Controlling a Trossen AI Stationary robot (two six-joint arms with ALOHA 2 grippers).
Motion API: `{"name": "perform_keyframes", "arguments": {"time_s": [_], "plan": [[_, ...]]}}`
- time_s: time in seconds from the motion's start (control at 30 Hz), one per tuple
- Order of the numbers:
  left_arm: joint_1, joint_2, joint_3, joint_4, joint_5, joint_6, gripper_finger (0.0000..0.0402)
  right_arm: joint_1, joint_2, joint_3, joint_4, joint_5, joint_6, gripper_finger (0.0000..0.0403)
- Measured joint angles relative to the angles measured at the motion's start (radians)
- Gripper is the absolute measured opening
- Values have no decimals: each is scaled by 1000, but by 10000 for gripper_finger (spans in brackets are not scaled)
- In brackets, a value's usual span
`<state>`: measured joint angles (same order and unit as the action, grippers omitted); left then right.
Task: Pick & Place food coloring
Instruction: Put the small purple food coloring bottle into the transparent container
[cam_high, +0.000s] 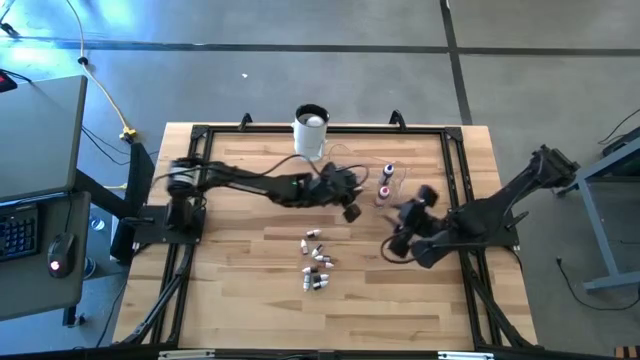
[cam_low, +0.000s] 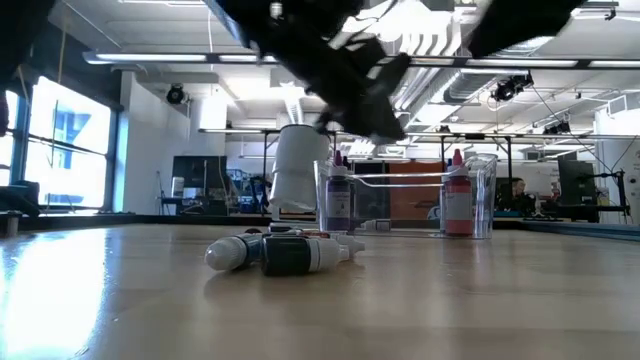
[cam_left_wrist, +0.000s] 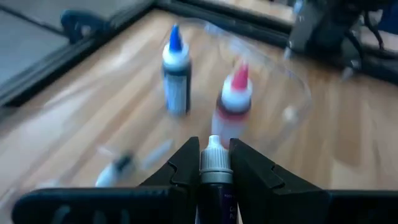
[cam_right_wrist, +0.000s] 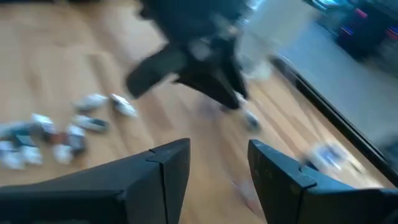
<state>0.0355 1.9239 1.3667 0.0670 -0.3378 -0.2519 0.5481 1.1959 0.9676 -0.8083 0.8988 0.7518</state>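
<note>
Loose food coloring bottles (cam_high: 316, 265): a scatter lying on their sides at the near middle of the desk (cam_high: 250, 300). White caps show; body colours are mostly too small to tell from above. In the low view only two or three dark ones (cam_low: 285, 252) can be separated, the rest hidden behind them. The right wrist view shows the scatter smeared.

Right gripper (cam_high: 397, 240): just right of the scatter, above the desk. Its fingers (cam_right_wrist: 168, 165) are partly open with nothing between them.

Left gripper (cam_high: 350, 210): past the scatter, near desk centre, raised. Its fingers (cam_left_wrist: 186, 163) are pinched on one held bottle (cam_left_wrist: 215, 171), of which only a white cap and the top of a dark, purplish body show; the rest is cut off by the picture's edge. In the low view the gripper is a dark blur and the bottle cannot be made out.

Clear bowl (cam_low: 478, 190): beyond the left gripper, toward the far right of the desk; walls barely visible. Two bottles stand upright inside it, one dark-bodied (cam_low: 338, 196) and one red (cam_low: 457, 200). The left wrist view shows them blurred, blue-tipped (cam_left_wrist: 176, 65) and red-tipped (cam_left_wrist: 235, 93).

White cup (cam_high: 310, 132): far edge, middle, upright; contents not discernible.
</note>
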Motion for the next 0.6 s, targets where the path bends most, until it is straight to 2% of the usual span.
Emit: {"name": "perform_keyframes", "arguments": {"time_s": [0.13,0.2,0.4,0.6], "plan": [[11,88,115,2,-101,39,69,40,-35,0,-245,33,275,155],[21,123,164,13,-133,46,69,56,-38,0,-303,36,345,155],[49,188,198,-31,-88,38,76,86,-37,0,-285,37,345,155],[71,221,198,-49,-88,10,120,91,-37,0,-255,47,319,155]]}}
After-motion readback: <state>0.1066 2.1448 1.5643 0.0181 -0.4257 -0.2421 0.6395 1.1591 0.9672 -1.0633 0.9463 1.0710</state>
